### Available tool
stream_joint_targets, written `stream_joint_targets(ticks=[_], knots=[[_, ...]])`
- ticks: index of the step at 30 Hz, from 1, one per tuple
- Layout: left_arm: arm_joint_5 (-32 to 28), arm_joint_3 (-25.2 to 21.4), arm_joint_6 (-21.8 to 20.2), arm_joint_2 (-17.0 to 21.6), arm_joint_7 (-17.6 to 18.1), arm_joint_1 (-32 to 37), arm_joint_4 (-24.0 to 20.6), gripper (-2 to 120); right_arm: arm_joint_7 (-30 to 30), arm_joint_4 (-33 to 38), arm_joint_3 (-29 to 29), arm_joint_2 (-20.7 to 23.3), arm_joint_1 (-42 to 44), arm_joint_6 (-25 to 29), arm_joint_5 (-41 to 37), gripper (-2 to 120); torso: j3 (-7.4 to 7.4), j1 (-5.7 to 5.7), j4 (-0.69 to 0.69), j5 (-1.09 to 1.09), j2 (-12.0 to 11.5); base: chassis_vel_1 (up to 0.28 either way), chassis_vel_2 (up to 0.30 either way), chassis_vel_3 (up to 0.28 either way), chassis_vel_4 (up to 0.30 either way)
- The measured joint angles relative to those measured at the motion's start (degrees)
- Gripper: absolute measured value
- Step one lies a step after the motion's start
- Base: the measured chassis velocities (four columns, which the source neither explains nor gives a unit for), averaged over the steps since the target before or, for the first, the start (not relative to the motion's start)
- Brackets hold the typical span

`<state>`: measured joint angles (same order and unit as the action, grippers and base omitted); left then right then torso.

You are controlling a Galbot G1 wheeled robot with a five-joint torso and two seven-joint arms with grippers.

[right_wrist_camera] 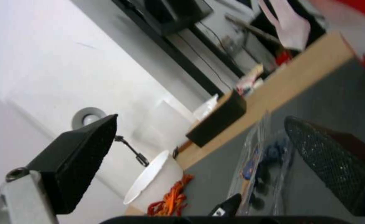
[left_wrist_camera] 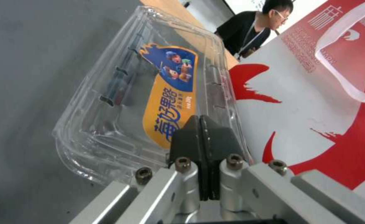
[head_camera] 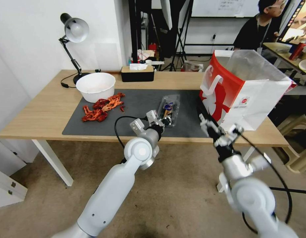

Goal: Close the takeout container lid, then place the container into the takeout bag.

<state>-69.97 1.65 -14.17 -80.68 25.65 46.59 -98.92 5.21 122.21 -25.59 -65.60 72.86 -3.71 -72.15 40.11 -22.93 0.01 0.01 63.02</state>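
Left gripper (head_camera: 165, 121), fingers together, presses the blueberry clamshell (head_camera: 169, 109), apparently shut, long axis running front-to-back; right gripper (head_camera: 203, 121) spread beside the takeout bag (head_camera: 248, 96).

Lid (left_wrist_camera: 166, 77) label: Chinese chars, unreadable; bag (left_wrist_camera: 315, 102) print illegible.

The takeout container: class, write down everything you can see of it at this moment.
The takeout container is a small clear plastic clamshell with rounded corners, dark blueberries showing through. Its lid carries an oblong label, blue at one end and orange with mainly dark blue lettering. It lies on the dark grey mat, beside the takeout bag. The left gripper, fingers together, presses its near end; whether the lid is latched cannot be told.
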Motion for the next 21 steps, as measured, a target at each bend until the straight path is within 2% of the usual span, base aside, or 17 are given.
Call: stream_joint_targets(ticks=[1,3,5,8,11,13,15,17,21], knots=[[0.00,0.00,0.00,0.00,0.00,0.00,0.00,0,0.00,0.00,0.00,0.00,0.00,0.00,0.00,100,0.00,0.00,0.00,0.00,0.00,0.000,0.000,0.000,0.000],[0.12,0.13,-0.09,-0.08,0.22,0.04,0.18,0,5.89,-1.94,0.73,0.10,-5.65,-4.72,-4.22,100,0.00,0.00,-0.01,-0.01,0.00,0.000,0.000,0.000,0.000],[0.22,0.17,-0.11,-0.12,0.26,0.01,0.32,0,7.44,-2.48,1.13,0.09,-7.05,-5.69,-4.69,100,-0.01,0.00,-0.01,-0.02,0.00,0.000,0.000,0.000,0.000],[0.84,0.40,-0.18,-0.17,0.36,-0.12,0.73,0,15.47,-5.28,3.09,-0.33,-12.97,-10.14,-6.61,100,0.00,0.00,-0.01,-0.01,0.00,0.000,0.000,0.000,0.000],[0.90,0.69,-0.19,-0.24,0.38,-0.26,0.95,0,18.82,-6.90,3.77,-0.56,-15.10,-12.08,-7.13,100,0.00,0.00,0.00,-0.01,0.00,0.000,0.000,0.000,0.000],[0.89,1.11,-0.18,-0.30,0.38,-0.52,1.23,0,22.40,-9.12,4.27,-0.53,-17.71,-15.81,-8.05,100,0.00,0.00,-0.03,-0.01,0.00,0.000,0.000,0.000,0.000],[0.89,1.18,-0.18,-0.28,0.38,-0.56,1.28,0,23.24,-9.94,4.43,-0.44,-18.57,-17.09,-8.63,100,0.00,0.00,-0.02,-0.01,0.00,0.000,0.000,0.000,0.000],[0.87,1.26,-0.17,-0.13,0.38,-0.56,1.36,0,24.66,-12.72,5.13,-0.18,-21.66,-21.53,-10.97,100,0.00,0.00,-0.02,-0.01,0.00,0.000,0.000,0.000,0.000],[0.86,1.26,-0.13,-0.11,0.36,-0.52,1.42,0,24.97,-14.83,6.14,-0.13,-24.00,-24.14,-12.42,100,0.00,0.00,-0.01,-0.01,0.00,0.000,0.000,0.000,0.000]])
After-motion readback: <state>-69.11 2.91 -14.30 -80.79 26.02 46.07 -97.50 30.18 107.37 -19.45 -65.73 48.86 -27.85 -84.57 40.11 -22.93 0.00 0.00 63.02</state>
